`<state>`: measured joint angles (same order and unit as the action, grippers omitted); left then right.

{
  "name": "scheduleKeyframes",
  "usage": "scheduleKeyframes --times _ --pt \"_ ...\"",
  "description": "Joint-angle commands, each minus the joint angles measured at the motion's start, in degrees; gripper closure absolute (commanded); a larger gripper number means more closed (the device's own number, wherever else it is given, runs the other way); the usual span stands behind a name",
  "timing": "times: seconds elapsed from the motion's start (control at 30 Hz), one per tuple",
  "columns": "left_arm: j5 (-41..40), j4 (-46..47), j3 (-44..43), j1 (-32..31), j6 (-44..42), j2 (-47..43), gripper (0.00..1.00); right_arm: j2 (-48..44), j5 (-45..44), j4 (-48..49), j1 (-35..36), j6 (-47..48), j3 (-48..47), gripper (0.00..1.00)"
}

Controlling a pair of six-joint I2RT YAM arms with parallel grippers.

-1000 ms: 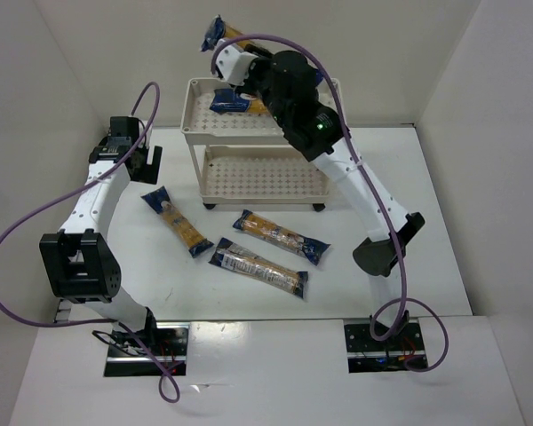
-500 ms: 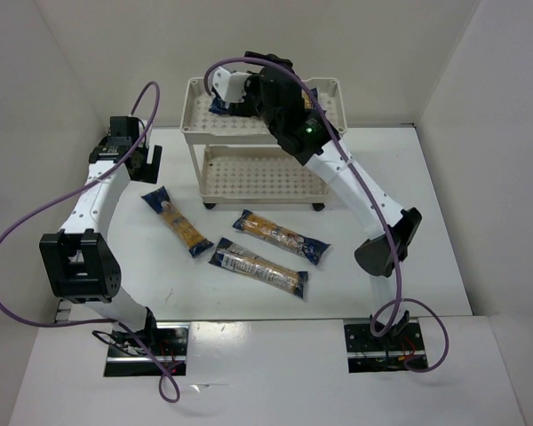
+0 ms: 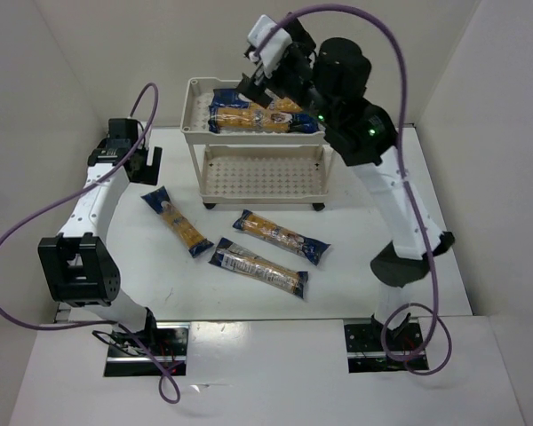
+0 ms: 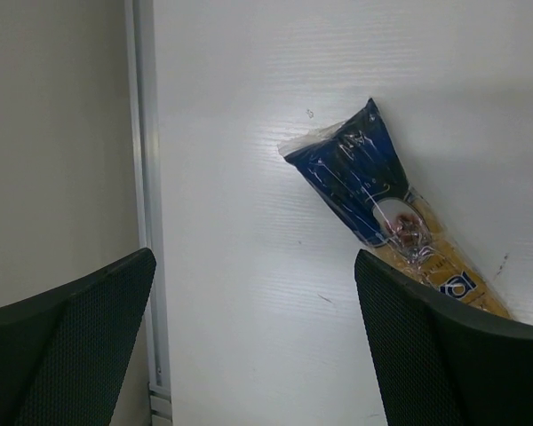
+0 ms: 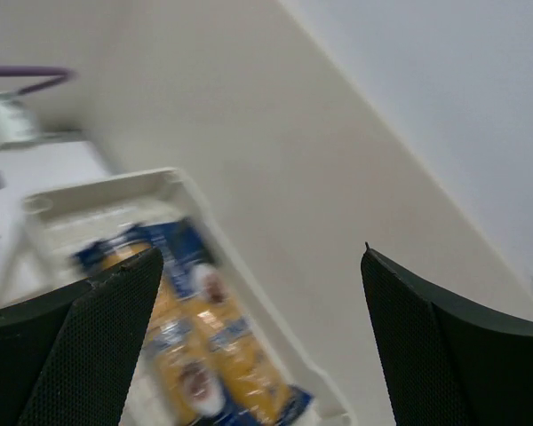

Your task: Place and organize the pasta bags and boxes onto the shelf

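Observation:
The cream-white shelf (image 3: pixel 196 125) stands at the back of the table. Two pasta bags (image 3: pixel 259 116) lie side by side on its top tray; the right wrist view shows those bags (image 5: pixel 195 342) blurred inside the shelf rim (image 5: pixel 98 190). My right gripper (image 3: pixel 259 75) (image 5: pixel 260 255) hangs open above the tray's back edge, holding nothing. Three more bags lie on the table: one at the left (image 3: pixel 178 222), one in the middle (image 3: pixel 281 237) and one nearer the front (image 3: pixel 258 271). My left gripper (image 3: pixel 140 168) (image 4: pixel 253 257) is open above the table, just beyond the blue end of the left bag (image 4: pixel 366 182).
The shelf's lower tray (image 3: pixel 259 177) holds nothing. White walls close in the table at the back and on both sides; a wall seam (image 4: pixel 144 177) runs close to the left gripper. Purple cables loop over both arms.
The right gripper carried a bag down onto the top tray, opened and let it go, then rose up and back. The left arm has not moved.

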<state>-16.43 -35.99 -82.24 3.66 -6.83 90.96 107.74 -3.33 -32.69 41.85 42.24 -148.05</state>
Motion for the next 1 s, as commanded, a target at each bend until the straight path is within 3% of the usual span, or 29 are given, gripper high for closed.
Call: scheduleKeyframes --times 0.0,0.07,0.2,0.3,0.43,0.53,0.7,0.97 --pt "1.5 -0.7 2.1 1.3 2.0 -4.0 0.00 -5.9 18.5 -13.0 1.1 -9.7 8.1 0.03" --pt "1.5 -0.7 3.7 1.8 1.1 -6.0 0.00 -9.0 17.7 -13.6 3.9 -9.7 17.6 0.03" --pt "-2.3 -1.7 8.6 1.8 -2.6 -11.8 0.00 -14.9 10.7 -10.3 10.0 -8.4 49.2 0.03" --pt "-6.1 -4.9 9.7 1.8 -6.3 -13.9 0.00 -17.4 14.9 -8.5 11.6 -11.6 62.0 0.03" --pt "-8.9 -11.5 9.7 3.3 -8.3 -14.5 0.00 -15.1 17.9 -3.0 12.3 -17.5 69.6 0.02" --pt "-1.9 -15.6 11.0 6.4 -4.5 -14.0 0.00 -10.9 15.6 0.5 14.1 -20.8 72.1 0.02" --pt "10.5 -11.2 15.6 8.7 2.9 -13.4 0.00 -5.5 12.3 4.4 14.1 -23.3 72.7 0.02" --pt "18.8 -5.2 15.1 11.7 7.3 -11.2 0.00 -1.5 7.9 8.2 14.1 -25.9 77.7 0.02"
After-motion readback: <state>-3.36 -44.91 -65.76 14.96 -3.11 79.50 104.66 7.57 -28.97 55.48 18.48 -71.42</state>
